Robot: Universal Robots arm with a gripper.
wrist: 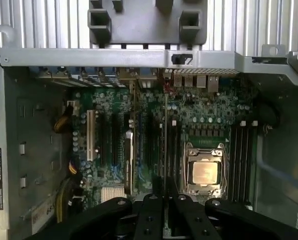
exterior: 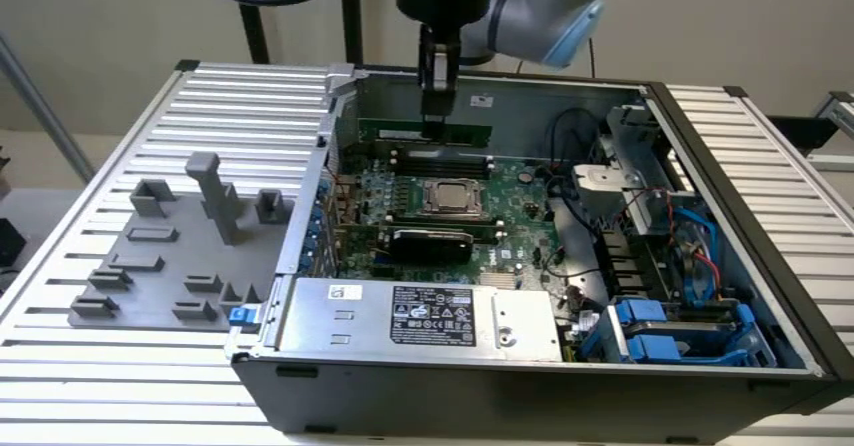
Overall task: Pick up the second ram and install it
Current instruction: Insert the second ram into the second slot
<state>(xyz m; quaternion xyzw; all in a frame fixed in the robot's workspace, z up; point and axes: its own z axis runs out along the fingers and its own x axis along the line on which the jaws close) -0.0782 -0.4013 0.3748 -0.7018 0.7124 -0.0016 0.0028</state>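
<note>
The second ram (exterior: pixel 400 131) is a thin green stick hanging level inside the open computer case (exterior: pixel 747 266), above the motherboard (exterior: pixel 514 216). My gripper (exterior: pixel 435 116) comes down from above and is shut on the stick's top edge. In the wrist view the ram (wrist: pixel 164 140) shows edge-on as a thin line running out from between the black fingers (wrist: pixel 149 215). It lies over the long black slots (wrist: pixel 174 150) beside the square processor socket (wrist: pixel 204 172). It is still held above the board, not seated.
A grey tray with upright blocks (exterior: pixel 160 266) sits on the slatted table at the exterior view's left, outside the case wall (exterior: pixel 314 196). The power supply (exterior: pixel 414 316) fills the near side. Drive bays and cables (exterior: pixel 667 266) crowd the exterior view's right.
</note>
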